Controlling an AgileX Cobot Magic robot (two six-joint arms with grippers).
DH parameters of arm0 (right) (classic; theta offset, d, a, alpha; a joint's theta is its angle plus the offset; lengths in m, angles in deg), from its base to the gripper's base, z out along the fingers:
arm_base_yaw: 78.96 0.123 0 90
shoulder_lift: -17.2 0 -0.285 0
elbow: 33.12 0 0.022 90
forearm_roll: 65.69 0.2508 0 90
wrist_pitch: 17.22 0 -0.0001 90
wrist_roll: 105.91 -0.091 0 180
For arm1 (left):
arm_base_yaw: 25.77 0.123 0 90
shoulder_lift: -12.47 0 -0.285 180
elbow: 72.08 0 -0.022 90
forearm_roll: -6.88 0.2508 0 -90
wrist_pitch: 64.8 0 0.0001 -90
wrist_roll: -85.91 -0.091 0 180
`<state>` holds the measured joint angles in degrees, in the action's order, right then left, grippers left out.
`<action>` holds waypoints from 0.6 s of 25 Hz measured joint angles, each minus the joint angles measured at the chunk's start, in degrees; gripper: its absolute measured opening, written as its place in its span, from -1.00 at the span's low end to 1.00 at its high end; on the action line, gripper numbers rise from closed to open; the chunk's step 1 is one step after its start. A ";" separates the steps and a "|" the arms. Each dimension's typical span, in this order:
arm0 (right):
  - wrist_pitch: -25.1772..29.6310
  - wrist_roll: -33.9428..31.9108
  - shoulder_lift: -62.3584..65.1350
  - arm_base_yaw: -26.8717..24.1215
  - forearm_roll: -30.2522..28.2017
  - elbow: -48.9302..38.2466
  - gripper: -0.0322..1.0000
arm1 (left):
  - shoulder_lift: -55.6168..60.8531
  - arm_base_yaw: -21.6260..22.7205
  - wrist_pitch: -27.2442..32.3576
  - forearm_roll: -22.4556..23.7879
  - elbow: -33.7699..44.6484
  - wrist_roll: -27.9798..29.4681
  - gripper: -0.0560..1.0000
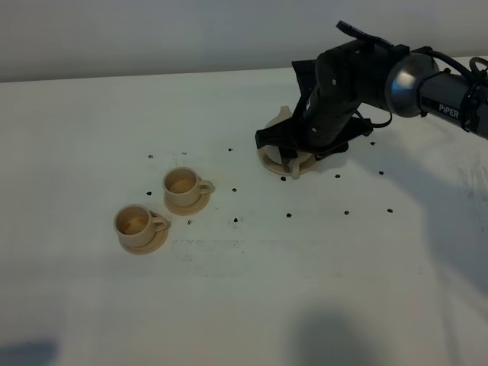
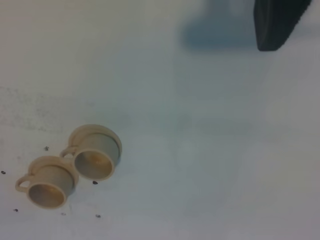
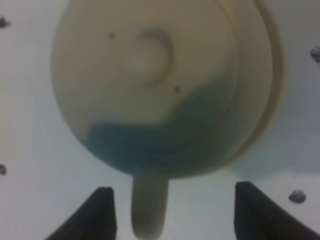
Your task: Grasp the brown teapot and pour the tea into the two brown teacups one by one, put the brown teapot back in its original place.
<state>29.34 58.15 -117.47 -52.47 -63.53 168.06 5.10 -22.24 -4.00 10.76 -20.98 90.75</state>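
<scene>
My right arm (image 1: 358,76) reaches over the teapot (image 1: 278,120) and hides most of it from high up. The teapot is at about 2 o'clock from the middle of the table (image 1: 305,267). It sits on its coaster (image 1: 268,162).

From my right wrist I look down on the teapot (image 3: 150,85) and its lid knob (image 3: 150,50). My right gripper (image 3: 173,191) is open wide. Its two dark fingers (image 3: 102,215) are one on each side of the handle (image 3: 149,212). They do not touch it. A bit of the coaster (image 3: 274,75) peeks out past the pot.

The two cups are well away, at about 8 o'clock from the teapot. The far cup (image 1: 181,183) and the near cup (image 1: 136,223) each sit on a saucer (image 1: 200,204). The near cup is at 8 o'clock from the far one. Both cup handles point to 3 o'clock.

My left wrist sees both cups (image 2: 95,157) side by side, close together. Only one dark bit of my left gripper (image 2: 277,22) shows, so I cannot tell if it is open.
</scene>
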 joint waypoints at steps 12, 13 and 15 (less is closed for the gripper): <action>1.36 0.00 -1.20 0.00 -0.11 1.38 0.02 | 0.00 0.00 0.00 0.00 0.00 0.00 -0.08; 1.36 0.00 -1.19 0.00 -0.11 1.38 0.02 | 0.00 0.00 0.00 0.00 0.00 0.00 -0.08; 1.36 0.00 -1.19 0.00 -0.11 1.38 0.01 | 0.00 0.00 0.00 0.00 0.00 0.00 -0.08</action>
<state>30.70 58.15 -118.66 -52.47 -63.64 169.44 5.10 -22.24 -4.00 10.76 -20.98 90.75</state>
